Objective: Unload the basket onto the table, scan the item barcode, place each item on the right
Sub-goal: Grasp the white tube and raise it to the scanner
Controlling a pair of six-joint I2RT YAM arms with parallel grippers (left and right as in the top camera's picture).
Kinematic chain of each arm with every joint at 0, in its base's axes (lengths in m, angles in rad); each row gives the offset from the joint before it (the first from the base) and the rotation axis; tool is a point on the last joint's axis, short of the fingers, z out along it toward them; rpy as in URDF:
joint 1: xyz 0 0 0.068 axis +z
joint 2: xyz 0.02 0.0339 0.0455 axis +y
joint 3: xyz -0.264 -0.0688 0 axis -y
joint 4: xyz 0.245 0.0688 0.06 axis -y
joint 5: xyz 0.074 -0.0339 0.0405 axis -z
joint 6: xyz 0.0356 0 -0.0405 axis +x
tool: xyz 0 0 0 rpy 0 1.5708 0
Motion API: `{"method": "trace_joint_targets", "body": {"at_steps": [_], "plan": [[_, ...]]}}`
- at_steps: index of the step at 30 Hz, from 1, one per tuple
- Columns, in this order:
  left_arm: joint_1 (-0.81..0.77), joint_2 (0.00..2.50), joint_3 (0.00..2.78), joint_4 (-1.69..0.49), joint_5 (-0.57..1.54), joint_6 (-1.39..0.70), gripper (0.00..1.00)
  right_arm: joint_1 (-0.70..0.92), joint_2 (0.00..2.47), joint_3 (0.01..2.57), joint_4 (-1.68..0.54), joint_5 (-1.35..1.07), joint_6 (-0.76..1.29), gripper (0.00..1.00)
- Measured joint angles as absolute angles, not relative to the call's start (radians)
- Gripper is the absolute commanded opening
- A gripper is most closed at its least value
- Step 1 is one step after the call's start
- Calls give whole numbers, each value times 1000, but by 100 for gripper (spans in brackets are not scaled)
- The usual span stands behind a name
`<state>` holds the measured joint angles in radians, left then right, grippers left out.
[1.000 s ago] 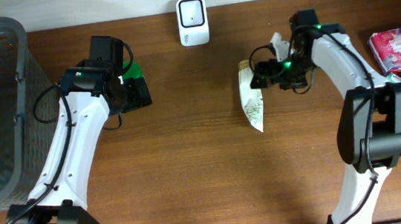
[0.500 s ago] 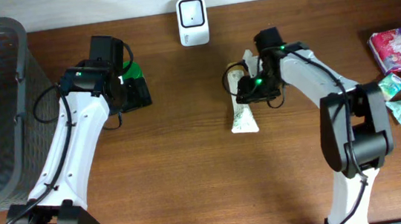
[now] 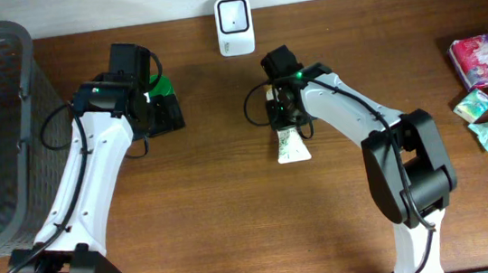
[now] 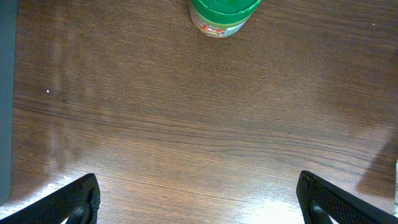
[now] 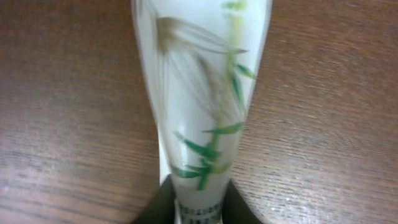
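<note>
One squeeze tube [image 3: 292, 144], white with green leaves, is near the scanner [image 3: 232, 14], pinched around its middle by your right tool [image 3: 283, 119]. Likely light, soft, slick: keep to a gentle grip. Your left tool [image 4: 202, 202] gapes wide, empty.

— White shells all over?
— Mostly. Left arm [image 3: 94, 181] and right arm [image 3: 343, 108]: white links, black joints, black bases.
— Wiring?
— Thin black cables [image 3: 47, 130] looping off the links. Small green lights [image 3: 94, 90] by the wrists.
— Left gripper [image 4: 199, 202]?
— Black, wedge-shaped fingers [image 4: 71, 200], matte.
</note>
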<state>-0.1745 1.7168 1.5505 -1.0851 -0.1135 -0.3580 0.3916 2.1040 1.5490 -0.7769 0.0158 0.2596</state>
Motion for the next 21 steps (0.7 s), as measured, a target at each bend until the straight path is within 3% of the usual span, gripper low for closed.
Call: {"method": "trace_joint_targets", "body": {"at_steps": [8,11,21], "plan": [[-175,1717,1551,-1085,-113,-358,99,395,2106,1724,-826,78,263,4],[-175,1717,1551,-1085,-114,-358,99,395,2104,1841,-701,91,262,4],[-175,1717,1551,-1085,-113,-358,99,395,2119,1848,-253,97,262,4]]}}
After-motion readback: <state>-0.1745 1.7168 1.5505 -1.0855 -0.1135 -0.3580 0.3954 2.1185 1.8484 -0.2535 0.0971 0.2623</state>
